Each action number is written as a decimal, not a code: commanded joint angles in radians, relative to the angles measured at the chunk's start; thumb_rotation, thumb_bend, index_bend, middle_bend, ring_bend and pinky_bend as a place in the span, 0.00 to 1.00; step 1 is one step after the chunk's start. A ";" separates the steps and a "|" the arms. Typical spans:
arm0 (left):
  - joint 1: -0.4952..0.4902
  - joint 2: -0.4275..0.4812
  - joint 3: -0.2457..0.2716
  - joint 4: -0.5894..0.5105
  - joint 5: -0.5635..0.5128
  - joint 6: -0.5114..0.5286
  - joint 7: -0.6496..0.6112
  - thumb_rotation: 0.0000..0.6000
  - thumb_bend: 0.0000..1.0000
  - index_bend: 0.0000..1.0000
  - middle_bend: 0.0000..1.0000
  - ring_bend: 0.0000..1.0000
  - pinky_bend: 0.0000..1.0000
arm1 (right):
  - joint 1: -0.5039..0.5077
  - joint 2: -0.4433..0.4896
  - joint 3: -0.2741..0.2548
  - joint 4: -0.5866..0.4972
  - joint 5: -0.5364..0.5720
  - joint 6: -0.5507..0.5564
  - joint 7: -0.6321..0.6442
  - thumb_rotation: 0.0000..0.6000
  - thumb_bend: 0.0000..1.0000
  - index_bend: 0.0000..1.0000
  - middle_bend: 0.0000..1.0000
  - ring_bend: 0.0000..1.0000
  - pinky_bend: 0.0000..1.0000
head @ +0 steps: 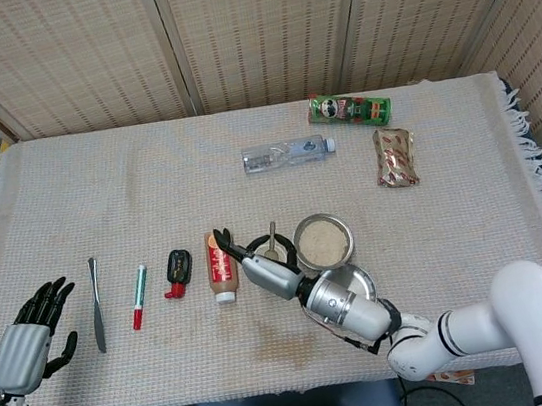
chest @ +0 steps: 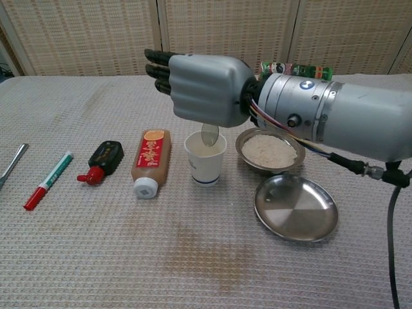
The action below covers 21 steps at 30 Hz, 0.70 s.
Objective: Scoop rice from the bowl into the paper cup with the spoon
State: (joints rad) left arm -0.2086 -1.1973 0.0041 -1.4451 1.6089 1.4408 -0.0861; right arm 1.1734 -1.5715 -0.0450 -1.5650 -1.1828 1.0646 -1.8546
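My right hand [chest: 199,87] [head: 260,265] hovers over the white paper cup [chest: 206,158] and holds the metal spoon [chest: 210,133] nearly upright, its bowl hanging just above the cup's mouth. In the head view the spoon handle [head: 273,235] sticks up past the hand, which hides most of the cup. The steel bowl of rice [chest: 269,150] [head: 323,240] sits just right of the cup. My left hand [head: 29,338] rests open at the table's near left corner, holding nothing.
An empty steel dish [chest: 295,207] lies in front of the rice bowl. Left of the cup lie a sauce bottle [chest: 149,161], a black-and-red item [chest: 102,159], a marker [chest: 47,180] and a knife [head: 95,303]. A water bottle [head: 287,152], chip can [head: 349,108] and snack packet [head: 395,155] lie farther back.
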 commanded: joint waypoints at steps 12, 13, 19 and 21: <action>0.002 0.001 0.000 0.003 -0.003 0.002 -0.004 1.00 0.48 0.00 0.00 0.00 0.18 | -0.102 0.026 0.048 -0.060 -0.010 0.128 0.150 1.00 0.41 0.74 0.14 0.00 0.00; 0.003 0.001 0.000 0.003 -0.003 0.003 -0.003 1.00 0.48 0.00 0.00 0.00 0.18 | -0.127 0.024 0.063 -0.070 0.005 0.163 0.184 1.00 0.41 0.73 0.14 0.00 0.00; 0.006 0.000 0.001 -0.006 0.001 0.008 0.010 1.00 0.48 0.00 0.00 0.00 0.18 | -0.294 -0.007 0.177 -0.135 0.147 0.306 0.548 1.00 0.41 0.72 0.14 0.00 0.00; 0.008 0.001 0.001 -0.008 0.002 0.012 0.013 1.00 0.48 0.00 0.00 0.00 0.18 | -0.341 0.017 0.198 -0.175 0.213 0.284 0.680 1.00 0.40 0.71 0.14 0.00 0.00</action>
State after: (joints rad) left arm -0.2015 -1.1967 0.0054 -1.4527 1.6105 1.4523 -0.0741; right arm 0.9529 -1.5650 0.0757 -1.6649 -1.0967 1.3078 -1.4282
